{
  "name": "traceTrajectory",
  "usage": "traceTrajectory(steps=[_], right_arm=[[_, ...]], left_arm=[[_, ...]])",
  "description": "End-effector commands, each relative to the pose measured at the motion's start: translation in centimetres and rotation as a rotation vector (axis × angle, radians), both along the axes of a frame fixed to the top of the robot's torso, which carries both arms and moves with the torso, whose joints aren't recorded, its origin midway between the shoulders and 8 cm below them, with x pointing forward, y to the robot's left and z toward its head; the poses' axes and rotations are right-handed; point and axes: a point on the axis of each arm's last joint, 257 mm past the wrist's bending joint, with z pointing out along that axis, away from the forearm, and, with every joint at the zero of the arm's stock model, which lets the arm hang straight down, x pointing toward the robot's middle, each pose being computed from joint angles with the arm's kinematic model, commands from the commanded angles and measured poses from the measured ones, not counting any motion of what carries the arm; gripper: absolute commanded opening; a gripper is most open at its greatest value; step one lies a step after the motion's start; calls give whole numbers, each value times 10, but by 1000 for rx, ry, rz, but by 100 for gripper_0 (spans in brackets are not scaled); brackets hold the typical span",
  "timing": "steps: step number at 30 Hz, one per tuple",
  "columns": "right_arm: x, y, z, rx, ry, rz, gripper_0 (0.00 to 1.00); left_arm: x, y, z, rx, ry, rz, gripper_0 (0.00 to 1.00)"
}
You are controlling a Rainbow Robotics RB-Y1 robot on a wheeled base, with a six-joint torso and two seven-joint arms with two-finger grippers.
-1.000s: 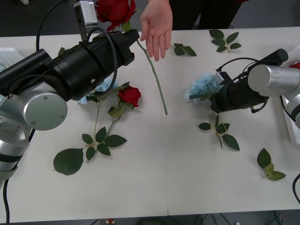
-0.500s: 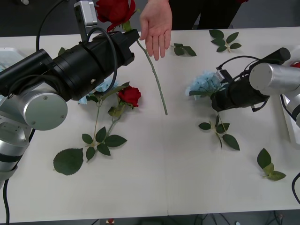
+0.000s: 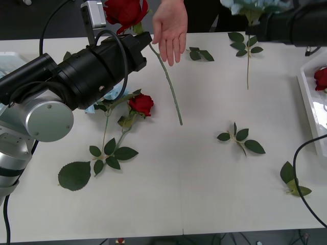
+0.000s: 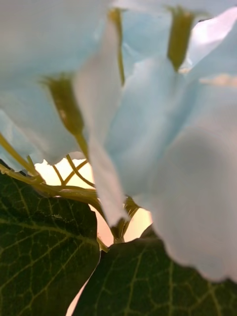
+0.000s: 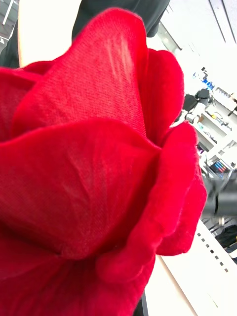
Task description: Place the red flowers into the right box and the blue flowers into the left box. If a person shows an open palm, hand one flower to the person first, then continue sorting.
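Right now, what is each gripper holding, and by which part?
The left gripper holds a red rose just below the bloom, beside the person's open palm. The right gripper holds a blue flower by its upper stem.

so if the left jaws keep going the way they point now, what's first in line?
Most likely the person's open palm. The left gripper holds a red rose up at the table's far edge and aims toward that hand, with only the stem between them. Depth is unclear, so the hand may sit slightly beyond or above that line.

Loose green leaf sprigs (image 3: 240, 139) scattered across white worktop (image 3: 204, 194); single large leaf (image 3: 74, 175) near front left.
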Motion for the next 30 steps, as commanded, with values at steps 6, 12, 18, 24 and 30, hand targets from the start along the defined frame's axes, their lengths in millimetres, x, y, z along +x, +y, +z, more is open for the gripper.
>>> traceTrajectory(steps=[6,12,18,24,30], right_arm=[[4,112,199,122,-532,177,0],[-9,159,254,84,-743,233,0],[-14,190,281,63,-848,233,0],[-14,201,288,115,-857,215,0],[-14,203,287,109,-858,218,0]], left_arm=[[-6,-14,27,-25,-46,-29,0],[-6,-14,27,-25,-46,-29,0],[-6,-14,27,-25,-46,-29,0],[-6,-14,27,-25,-46,-29,0],[-6,-14,27,-25,-46,-29,0]])
